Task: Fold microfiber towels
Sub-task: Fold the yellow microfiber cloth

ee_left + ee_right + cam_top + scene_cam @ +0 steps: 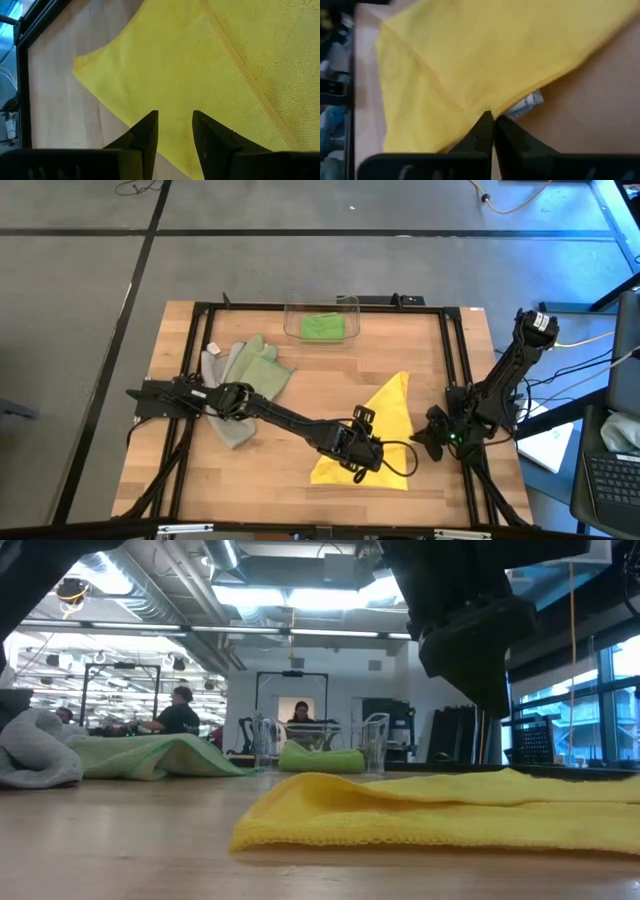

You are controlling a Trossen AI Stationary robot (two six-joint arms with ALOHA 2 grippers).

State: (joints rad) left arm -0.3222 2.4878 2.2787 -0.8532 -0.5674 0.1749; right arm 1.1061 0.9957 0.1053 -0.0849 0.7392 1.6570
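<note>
Two grippers are placed at the yellow towel (378, 438), which is spread near the table's (300, 405) front edge. The left gripper (175, 134) is held partly open over it; the right gripper (493, 126) is closed just beside its right edge.

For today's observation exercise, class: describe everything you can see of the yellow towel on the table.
The yellow towel is a soft, fuzzy cloth, folded over itself into a rough triangle with one corner pointing toward the far side of the table. It lies flat on the wood at the near right, layers showing along its edge. A small white tag sticks out at one edge. The left end effector hangs over it, fingers apart. The right end effector is shut at the towel's edge by the tag.
</note>
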